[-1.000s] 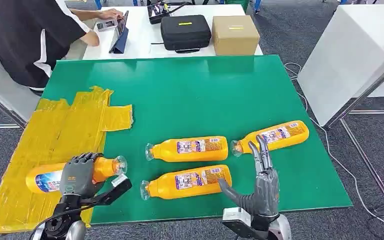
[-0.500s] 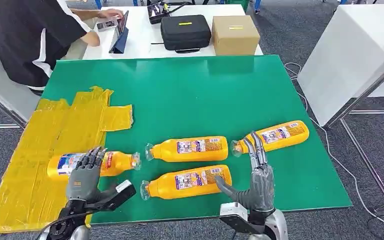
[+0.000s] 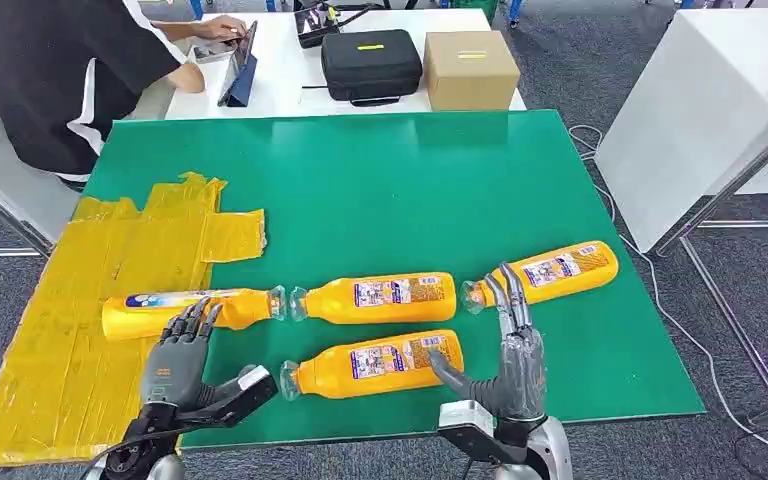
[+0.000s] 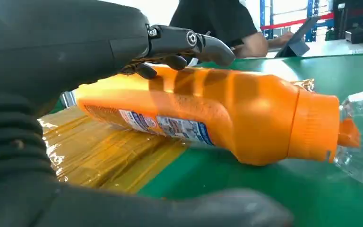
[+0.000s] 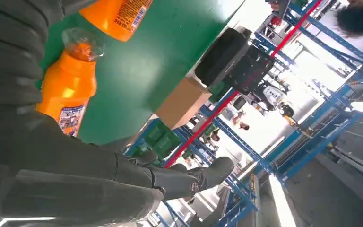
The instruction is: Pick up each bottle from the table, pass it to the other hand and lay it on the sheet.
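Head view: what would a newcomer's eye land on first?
Four orange bottles lying on the green table. One bottle rests mostly on the yellow sheet at the left, the left hand open beside it; three bottles lie mid-table near the open right hand.

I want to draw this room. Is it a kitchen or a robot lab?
Probably a robot lab or workshop, not a kitchen: a green mat for practice, blue metal racks behind, and a person working at a tablet.
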Robot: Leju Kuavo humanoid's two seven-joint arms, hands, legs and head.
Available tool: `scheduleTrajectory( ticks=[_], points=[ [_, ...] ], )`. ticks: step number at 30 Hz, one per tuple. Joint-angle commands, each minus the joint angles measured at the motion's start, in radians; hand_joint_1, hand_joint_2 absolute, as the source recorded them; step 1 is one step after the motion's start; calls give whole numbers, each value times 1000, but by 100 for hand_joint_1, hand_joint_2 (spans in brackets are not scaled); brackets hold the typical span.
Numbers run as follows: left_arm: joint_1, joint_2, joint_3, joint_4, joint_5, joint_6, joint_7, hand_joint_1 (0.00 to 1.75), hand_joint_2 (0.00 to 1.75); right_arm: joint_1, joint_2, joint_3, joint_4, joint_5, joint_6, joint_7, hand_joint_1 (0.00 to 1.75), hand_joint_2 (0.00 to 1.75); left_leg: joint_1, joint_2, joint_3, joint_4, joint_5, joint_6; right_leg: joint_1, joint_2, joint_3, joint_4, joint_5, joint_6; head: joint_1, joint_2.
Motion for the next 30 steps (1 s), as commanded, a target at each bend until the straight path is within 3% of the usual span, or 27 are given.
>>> scheduleTrajectory(
  ticks=[1, 9, 20, 21, 26, 30],
  points=[
    [-18, 2, -27, 52, 3, -7, 1, 0, 0, -31, -1, 5, 56, -6, 0, -2, 0, 175, 1, 1, 3, -1, -1, -2, 0, 0, 3, -2, 0, 0, 0, 0],
    [-1, 2, -27, -13, 39, 19, -21, 0, 0, -21, 8, -7, 38, -2, -1, 1, 0, 175, 1, 1, 3, -1, -1, -3, 1, 0, 4, -2, -1, -1, 0, 0],
    [120, 24, -76, -381, 220, 177, -119, 0, 0, 20, -8, -25, 14, 2, -42, 1, 0, 175, 1, 1, 1, 0, -1, -2, 0, 0, 1, 0, -1, 0, 0, 0],
    [128, 26, -80, -398, 235, 190, -129, 0, 175, 21, -9, -26, 13, 0, -44, 1, 0, 175, 1, 1, 2, 0, -2, -2, 0, 0, 2, -1, -1, -1, 0, 0],
    [146, 28, -99, -446, 393, 236, -219, 0, 175, 31, -19, -31, 0, 13, -55, -1, 0, 175, 1, 0, 2, 0, -2, -3, 1, -1, 3, -1, -1, -1, 0, 0],
    [184, 27, -99, -485, 608, 221, -354, 0, 175, 70, -2, -105, -54, 156, -55, 22, 0, 175, 0, 0, 0, 0, -1, -2, 0, -1, 0, -1, -1, 0, 0, 0]
  ],
)
